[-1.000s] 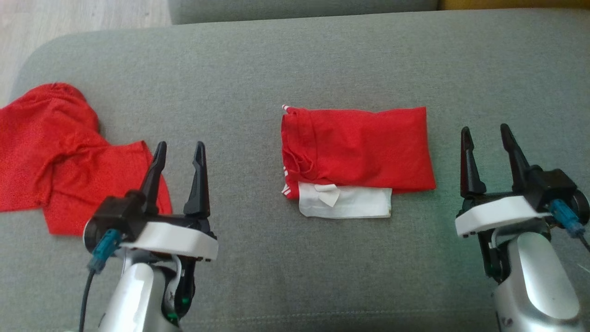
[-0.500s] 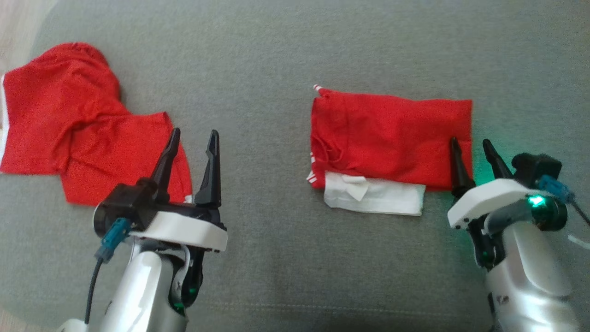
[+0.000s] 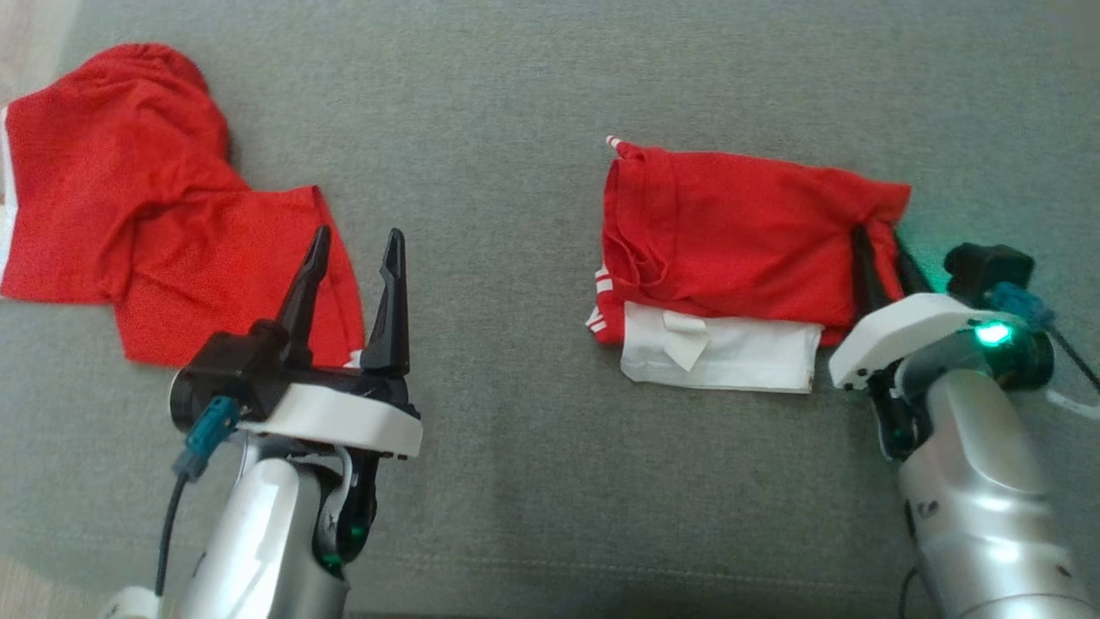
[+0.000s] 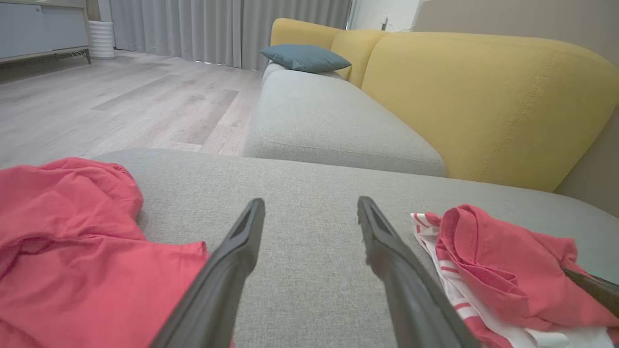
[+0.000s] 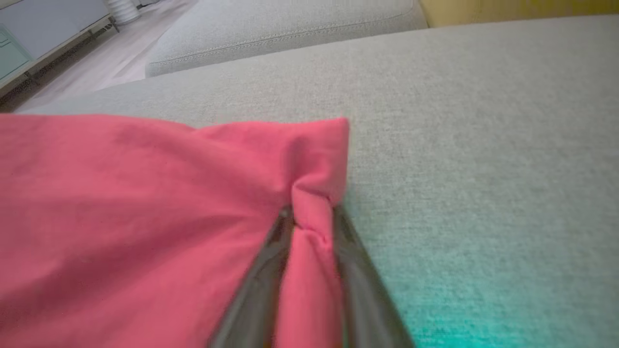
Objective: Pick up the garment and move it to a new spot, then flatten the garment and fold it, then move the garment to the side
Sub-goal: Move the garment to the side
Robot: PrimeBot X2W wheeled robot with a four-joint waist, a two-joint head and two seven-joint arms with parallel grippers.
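Head view looks down on a grey fabric sofa seat (image 3: 516, 103), where a folded red garment with a white panel (image 3: 730, 232) lies right of centre. The right gripper (image 3: 878, 241) has its fingers nearly together, pinching the garment's right edge into a bunch. The left gripper (image 3: 358, 236) hovers wide open and empty beside a crumpled red cloth (image 3: 129, 198).

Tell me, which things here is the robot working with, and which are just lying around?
In the job:
- folded red garment
- right gripper, pinching the garment's right edge

Lying about:
- crumpled red cloth at the left
- blue cushion on the far seat
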